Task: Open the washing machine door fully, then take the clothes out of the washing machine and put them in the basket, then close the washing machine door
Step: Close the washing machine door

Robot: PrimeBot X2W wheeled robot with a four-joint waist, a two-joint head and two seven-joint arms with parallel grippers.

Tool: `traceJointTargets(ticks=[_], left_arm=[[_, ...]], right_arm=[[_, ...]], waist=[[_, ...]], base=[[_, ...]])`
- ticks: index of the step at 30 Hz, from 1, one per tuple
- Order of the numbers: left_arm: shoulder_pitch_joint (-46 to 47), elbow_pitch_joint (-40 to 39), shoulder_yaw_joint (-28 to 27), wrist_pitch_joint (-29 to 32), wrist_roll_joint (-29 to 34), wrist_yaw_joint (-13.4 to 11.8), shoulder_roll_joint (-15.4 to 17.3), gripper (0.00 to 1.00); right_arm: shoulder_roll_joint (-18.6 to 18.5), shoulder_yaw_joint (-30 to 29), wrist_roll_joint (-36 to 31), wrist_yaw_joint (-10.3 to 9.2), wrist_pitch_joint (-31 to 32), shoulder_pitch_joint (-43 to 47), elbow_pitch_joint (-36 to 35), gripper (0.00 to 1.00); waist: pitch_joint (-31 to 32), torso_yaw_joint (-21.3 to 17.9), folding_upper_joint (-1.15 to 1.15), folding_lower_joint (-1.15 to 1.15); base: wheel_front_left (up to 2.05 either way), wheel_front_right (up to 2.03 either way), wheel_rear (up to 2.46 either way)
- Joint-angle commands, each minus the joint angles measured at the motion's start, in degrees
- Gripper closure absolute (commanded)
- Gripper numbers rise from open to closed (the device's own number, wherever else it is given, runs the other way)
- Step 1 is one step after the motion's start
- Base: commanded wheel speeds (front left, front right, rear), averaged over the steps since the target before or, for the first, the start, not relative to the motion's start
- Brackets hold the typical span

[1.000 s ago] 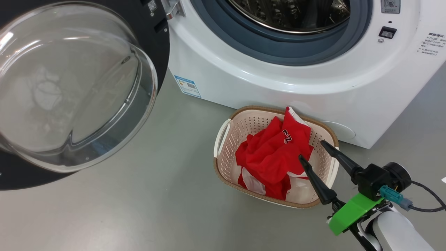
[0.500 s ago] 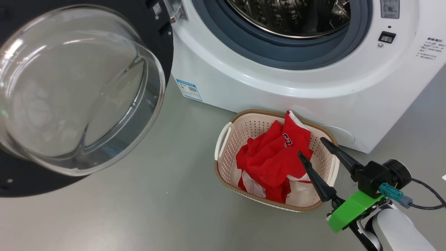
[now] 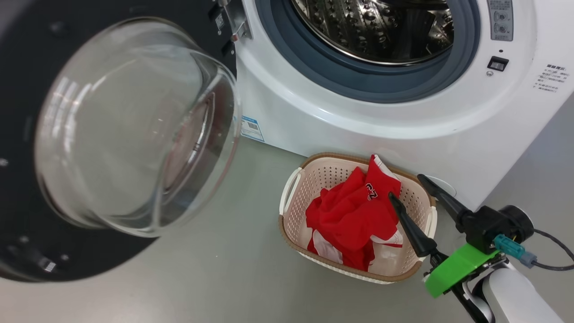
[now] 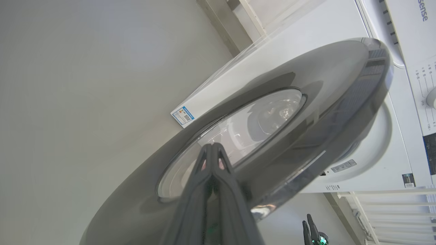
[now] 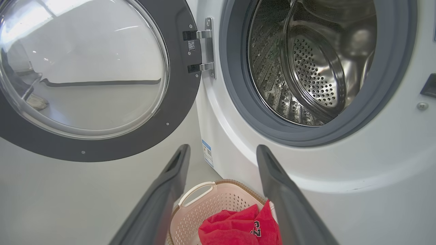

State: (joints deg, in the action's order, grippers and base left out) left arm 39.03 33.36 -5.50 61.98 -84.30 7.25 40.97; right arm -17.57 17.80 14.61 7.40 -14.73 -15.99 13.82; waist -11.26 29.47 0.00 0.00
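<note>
The washing machine (image 3: 358,130) stands with its steel drum (image 3: 372,27) showing nothing inside. The washing machine door (image 3: 134,125) hangs open on the left, its glass bulge turned toward me. Seen from the left wrist, my left gripper (image 4: 212,147) is shut, its tips at the outer face of the door (image 4: 306,102); I cannot tell if they touch. The red clothes (image 3: 354,211) lie heaped in the basket (image 3: 332,158) on the floor against the machine. My right gripper (image 3: 406,186) hovers open over the basket's right rim, holding nothing. The right wrist view shows the right gripper (image 5: 221,153), the door (image 5: 177,102), the basket (image 5: 204,211) and the clothes (image 5: 238,228).
Grey floor (image 3: 224,269) spreads in front of the machine and left of the basket. A black cable (image 3: 551,251) trails from my right wrist. The door's hinge (image 5: 207,44) sits at the left of the opening. A blue label (image 3: 252,128) marks the machine's lower left corner.
The head camera has shifted, so the whole scene sits lower. The door has swung somewhat toward the machine's opening. My right gripper stays open over the basket.
</note>
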Motion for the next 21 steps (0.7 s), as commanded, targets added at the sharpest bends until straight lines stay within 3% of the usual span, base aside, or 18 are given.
traceJointTargets(ticks=[1, 13, 21], left_arm=[[-1.0, -3.6, -0.8, 1.9, -1.1, 0.2, 2.3, 1.0], [-8.8, -20.3, 0.0, 8.1, -6.4, 0.2, 0.5, 1.0], [-11.7, -27.3, 0.5, 10.5, -8.3, 0.2, -0.5, 1.0]], right_arm=[[0.5, 0.8, 0.3, 0.09, -0.3, 1.4, -1.5, 0.0], [1.5, -0.8, 0.2, 0.09, -0.3, 2.6, -2.2, 0.0], [2.8, -1.7, 0.3, 0.09, -0.3, 3.4, -2.6, 0.0]], waist=[[0.4, 0.1, 0.0, 0.0], [1.7, -0.8, 0.0, 0.0], [2.4, -2.7, 0.0, 0.0]], base=[[0.0, 0.0, 0.0], [0.0, 0.0, 0.0], [0.0, 0.0, 0.0]])
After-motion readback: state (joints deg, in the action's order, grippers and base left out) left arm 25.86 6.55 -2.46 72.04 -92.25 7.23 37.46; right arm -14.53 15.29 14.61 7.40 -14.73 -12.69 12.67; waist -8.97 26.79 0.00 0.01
